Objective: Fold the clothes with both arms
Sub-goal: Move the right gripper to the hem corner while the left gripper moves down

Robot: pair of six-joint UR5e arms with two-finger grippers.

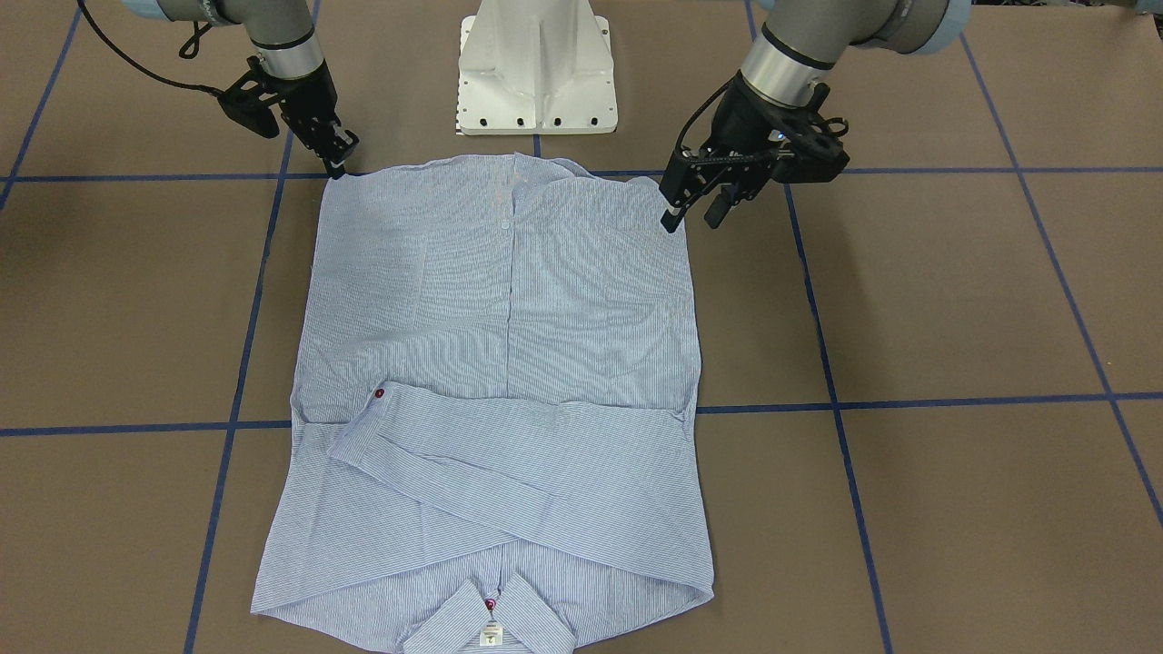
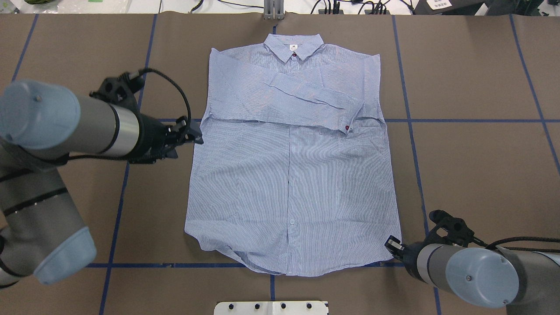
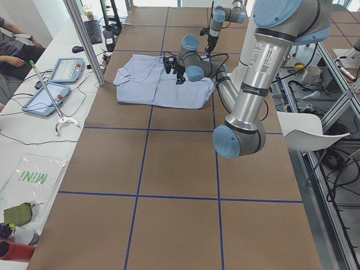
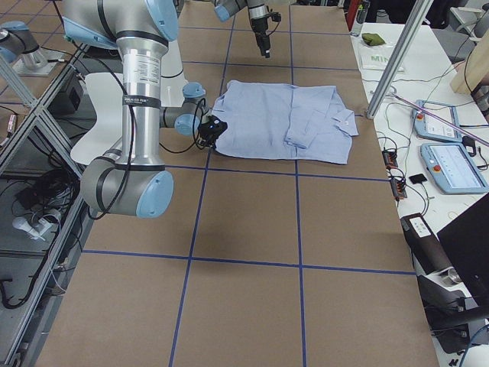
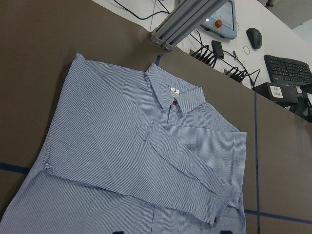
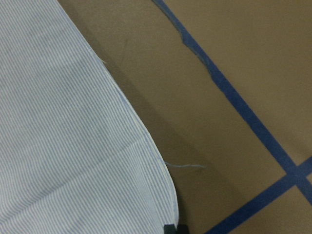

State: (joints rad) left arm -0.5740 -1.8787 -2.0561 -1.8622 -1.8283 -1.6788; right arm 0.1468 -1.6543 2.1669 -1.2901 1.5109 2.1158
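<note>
The light blue striped shirt (image 1: 509,300) (image 2: 288,175) lies flat and face up, collar (image 2: 293,46) at the far side. One sleeve is folded across the chest, its cuff showing a red button (image 2: 348,127). My left gripper (image 1: 692,218) (image 2: 197,135) hangs open above the table, just off the shirt's side edge. My right gripper (image 1: 338,163) (image 2: 393,243) is down at the hem corner nearest it. In the right wrist view its fingertips (image 6: 174,228) sit together where the hem edge (image 6: 161,165) ends.
The white pedestal base (image 1: 536,73) stands just behind the hem. Blue tape lines (image 1: 818,309) grid the brown table. An aluminium post (image 3: 84,39), tablets (image 3: 67,70) and a person's arm (image 3: 11,53) are at the far side bench.
</note>
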